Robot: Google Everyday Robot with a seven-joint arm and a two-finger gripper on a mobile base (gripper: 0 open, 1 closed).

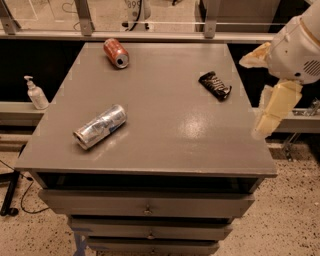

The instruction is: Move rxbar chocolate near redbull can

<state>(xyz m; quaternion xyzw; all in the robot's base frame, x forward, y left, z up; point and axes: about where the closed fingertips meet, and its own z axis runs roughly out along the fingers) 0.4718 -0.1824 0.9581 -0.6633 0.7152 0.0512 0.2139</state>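
Observation:
The rxbar chocolate (215, 85), a small black wrapper with white lettering, lies flat on the grey table (165, 135) at its far right. The redbull can (100, 126), silver with blue patches, lies on its side at the table's front left, far from the bar. My gripper (251, 97) hangs at the right edge of the table, to the right of the bar and a little nearer the front. Its cream fingers (274, 107) are spread apart and hold nothing.
A red-orange soda can (116, 53) lies on its side at the table's far left. Drawers (147, 205) sit under the tabletop. A sanitizer bottle (36, 93) stands on a ledge to the left. A rail with metal posts (82, 15) runs behind the table.

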